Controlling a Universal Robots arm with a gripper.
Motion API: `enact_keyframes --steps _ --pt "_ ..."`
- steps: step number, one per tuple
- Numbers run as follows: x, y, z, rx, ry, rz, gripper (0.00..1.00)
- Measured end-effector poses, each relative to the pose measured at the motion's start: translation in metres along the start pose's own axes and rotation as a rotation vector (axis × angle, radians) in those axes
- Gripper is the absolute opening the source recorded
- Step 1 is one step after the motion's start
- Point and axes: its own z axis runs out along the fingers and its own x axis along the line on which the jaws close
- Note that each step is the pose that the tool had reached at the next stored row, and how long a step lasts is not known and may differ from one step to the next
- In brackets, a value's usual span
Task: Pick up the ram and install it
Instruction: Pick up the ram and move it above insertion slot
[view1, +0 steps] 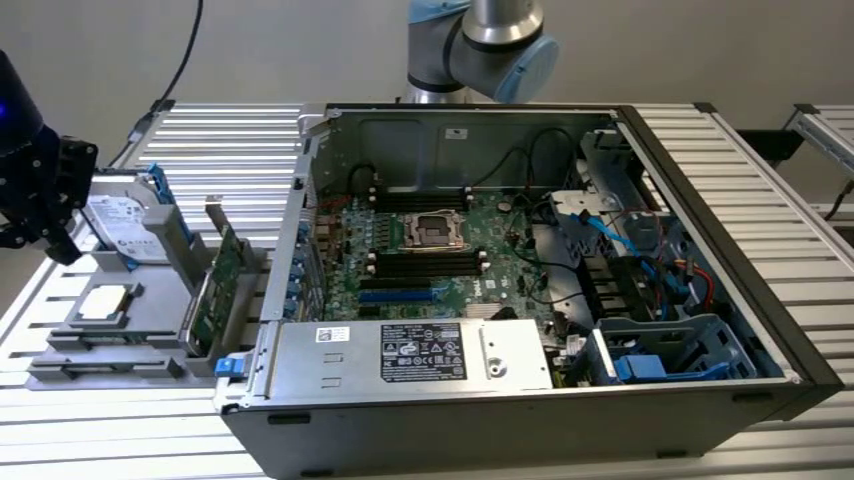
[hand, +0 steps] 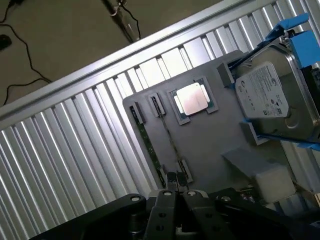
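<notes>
Hand (hand: 176, 193) (fingers together) hovers above ram (hand: 148, 139) on gray tray (hand: 210, 145).

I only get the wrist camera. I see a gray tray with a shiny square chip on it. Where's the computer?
Observer: The open computer case sits beside the tray, on the exterior view's right.
Child: Is anything between them?
Observer: A green expansion card stands on edge at the tray's side nearest the case.
Child: What's at the tray's other side?
Observer: The end effector hangs there, away from the case.
</notes>
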Motion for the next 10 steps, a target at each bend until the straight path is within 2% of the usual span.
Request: enact_keyframes --steps 10 --pt "-0.0004 -0.0003 0.0057 0.0119 0.0077 -0.182 0.11"
